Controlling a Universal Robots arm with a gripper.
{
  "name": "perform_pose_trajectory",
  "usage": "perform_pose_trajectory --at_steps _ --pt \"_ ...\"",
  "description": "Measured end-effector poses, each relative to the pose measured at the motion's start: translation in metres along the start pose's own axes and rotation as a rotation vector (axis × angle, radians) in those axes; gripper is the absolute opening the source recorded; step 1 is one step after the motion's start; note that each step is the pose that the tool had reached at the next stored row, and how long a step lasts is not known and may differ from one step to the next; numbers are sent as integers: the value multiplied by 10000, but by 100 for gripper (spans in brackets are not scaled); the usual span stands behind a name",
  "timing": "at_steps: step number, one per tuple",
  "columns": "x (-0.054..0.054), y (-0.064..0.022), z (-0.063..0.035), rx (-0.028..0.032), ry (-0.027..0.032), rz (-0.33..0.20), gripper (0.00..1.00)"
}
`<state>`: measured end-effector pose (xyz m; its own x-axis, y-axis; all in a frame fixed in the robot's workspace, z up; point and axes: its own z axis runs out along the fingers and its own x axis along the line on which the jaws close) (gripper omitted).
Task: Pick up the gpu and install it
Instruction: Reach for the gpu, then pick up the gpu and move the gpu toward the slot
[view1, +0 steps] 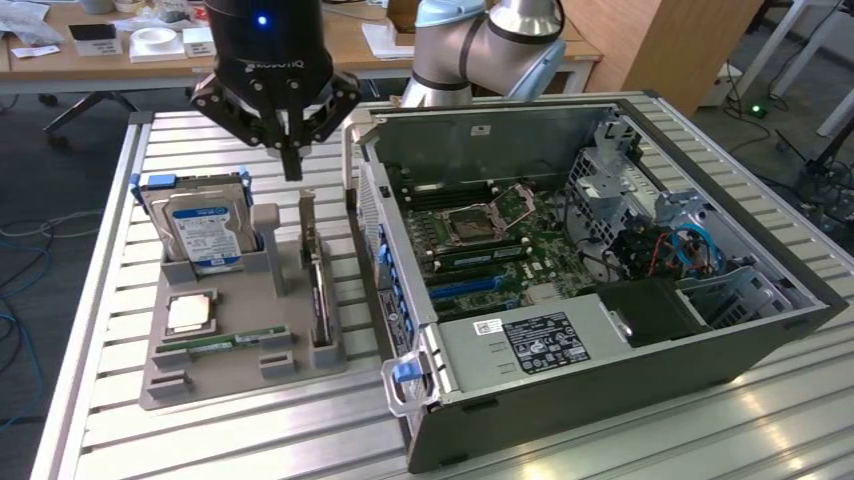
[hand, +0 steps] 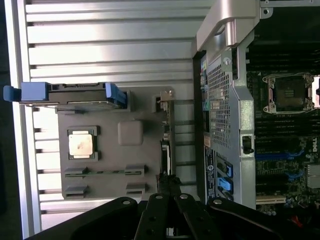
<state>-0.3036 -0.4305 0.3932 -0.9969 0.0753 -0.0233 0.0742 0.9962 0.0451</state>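
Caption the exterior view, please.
Gripper poised above the gpu standing on edge in a grey tray beside the open case.

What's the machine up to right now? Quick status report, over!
Pincer shut, empty, hovering just above gpu. Gpu on edge in gray holder, not gripped. Nothing between them.

The gpu (view1: 320, 290) sat edge-on in its grey holder (view1: 220, 385), so you couldn't really see either face. In the wrist view the gripper (hand: 169, 181) covered one end of it. The arm (view1: 481, 45) ran off the exterior view's top edge. The power supply label (view1: 541, 340) had print way too tiny to read.
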Motion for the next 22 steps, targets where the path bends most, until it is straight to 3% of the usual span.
perform_pose_trajectory --at_steps 6,20,22 --pt "9 -56 -3 1 1 -1 11" --pt "11 -60 -3 1 0 0 11" --pt "10 -60 -3 0 0 0 17"
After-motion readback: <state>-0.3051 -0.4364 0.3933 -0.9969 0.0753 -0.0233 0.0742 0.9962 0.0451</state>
